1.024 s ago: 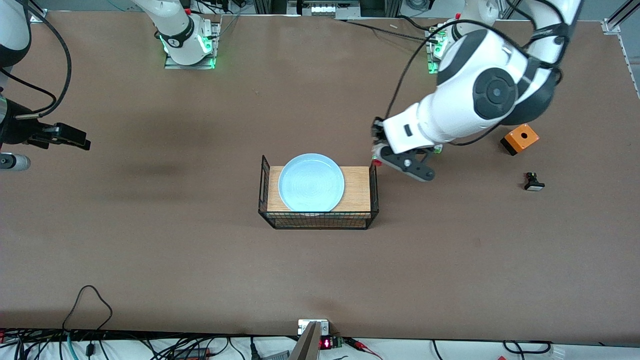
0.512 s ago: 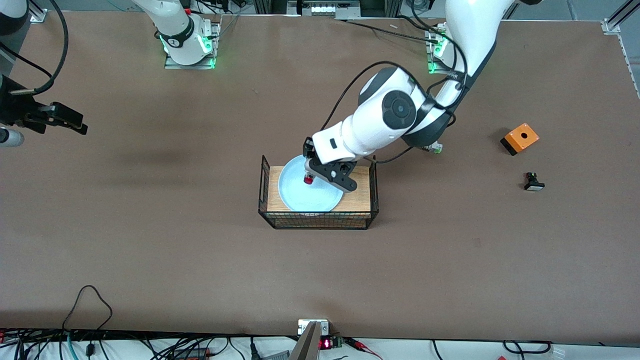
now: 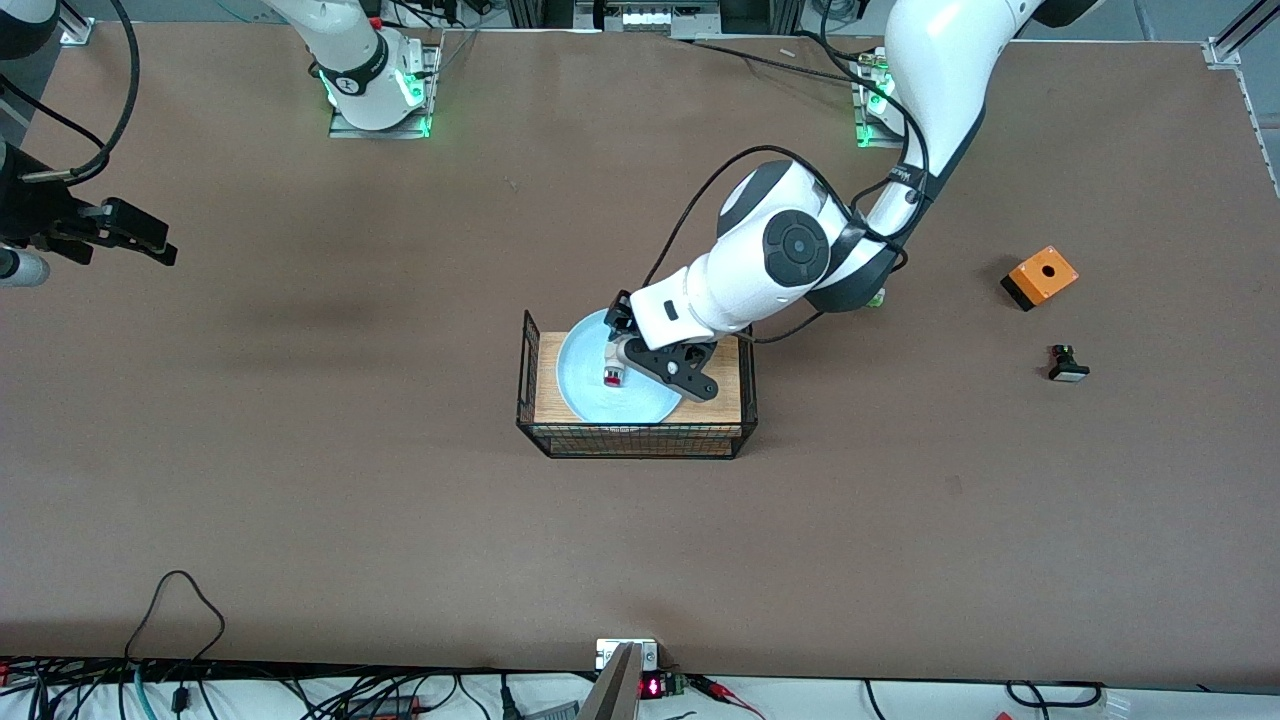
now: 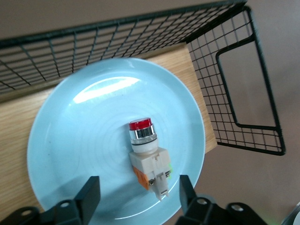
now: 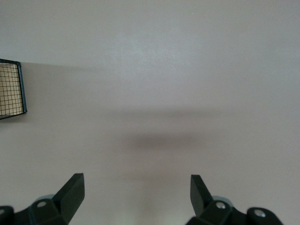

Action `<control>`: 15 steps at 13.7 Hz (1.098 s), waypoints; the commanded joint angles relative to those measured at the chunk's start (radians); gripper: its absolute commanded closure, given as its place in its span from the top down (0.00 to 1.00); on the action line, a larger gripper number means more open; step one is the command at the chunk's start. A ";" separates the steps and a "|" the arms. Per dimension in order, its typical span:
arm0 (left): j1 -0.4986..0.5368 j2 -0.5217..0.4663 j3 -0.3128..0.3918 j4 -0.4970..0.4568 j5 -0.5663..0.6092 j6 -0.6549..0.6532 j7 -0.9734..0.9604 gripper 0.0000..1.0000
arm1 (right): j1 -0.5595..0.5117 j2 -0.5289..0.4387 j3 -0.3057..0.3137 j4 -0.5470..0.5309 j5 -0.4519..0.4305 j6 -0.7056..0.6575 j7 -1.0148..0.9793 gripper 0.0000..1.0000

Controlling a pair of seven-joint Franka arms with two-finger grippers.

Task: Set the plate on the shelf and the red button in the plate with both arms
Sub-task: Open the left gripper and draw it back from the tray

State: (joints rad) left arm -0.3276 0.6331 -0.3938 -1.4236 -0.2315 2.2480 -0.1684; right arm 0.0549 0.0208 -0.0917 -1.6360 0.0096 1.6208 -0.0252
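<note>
The light blue plate [image 3: 588, 388] [image 4: 84, 136] lies on the wooden floor of a black wire basket [image 3: 640, 440] [image 4: 243, 93] in the middle of the table. The red button [image 3: 613, 376] [image 4: 146, 154] lies on its side near the plate's middle, its red cap pointing away from the jaws. My left gripper [image 3: 626, 364] [image 4: 138, 186] hangs low over the plate, open, with a finger on each side of the button and a gap to both. My right gripper [image 3: 150, 245] [image 5: 136, 185] is open and holds nothing above bare table at the right arm's end.
An orange box [image 3: 1040, 277] and a black button with a white cap [image 3: 1068, 365] sit toward the left arm's end. A small white and green part [image 3: 876, 297] peeks out under the left arm. Cables run along the table's front edge.
My left arm carried the red button from beside the basket to over the plate. Its jaws then opened, and the button now lies on the plate. The right gripper shifted slightly.
</note>
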 commanded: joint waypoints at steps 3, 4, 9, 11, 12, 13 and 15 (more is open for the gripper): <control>0.050 -0.131 0.051 0.009 0.081 -0.293 -0.003 1.00 | -0.001 -0.013 -0.002 0.002 -0.007 -0.002 0.005 1.00; 0.071 -0.176 0.056 0.015 0.162 -0.402 -0.003 1.00 | 0.000 -0.015 0.000 0.002 -0.007 -0.002 0.005 1.00; 0.260 -0.308 0.055 0.028 0.357 -0.741 0.004 1.00 | 0.003 -0.016 0.006 0.004 -0.011 -0.002 0.042 1.00; 0.353 -0.348 0.052 0.028 0.362 -0.806 0.006 1.00 | 0.003 -0.016 0.007 0.008 -0.014 -0.005 0.035 1.00; 0.390 -0.375 0.062 0.026 0.344 -0.818 0.009 1.00 | 0.002 -0.016 0.003 0.010 -0.014 -0.018 0.031 1.00; 0.389 -0.432 0.122 0.000 0.319 -0.809 0.016 1.00 | 0.002 -0.016 0.001 0.010 -0.014 -0.034 0.036 1.00; 0.255 -0.522 0.345 -0.093 0.293 -0.747 0.035 1.00 | 0.002 -0.016 0.001 0.012 -0.013 -0.041 0.047 1.00</control>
State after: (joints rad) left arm 0.0346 0.2318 -0.2132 -1.3993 0.0931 1.4492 -0.1563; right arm 0.0552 0.0154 -0.0918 -1.6324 0.0096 1.6034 -0.0022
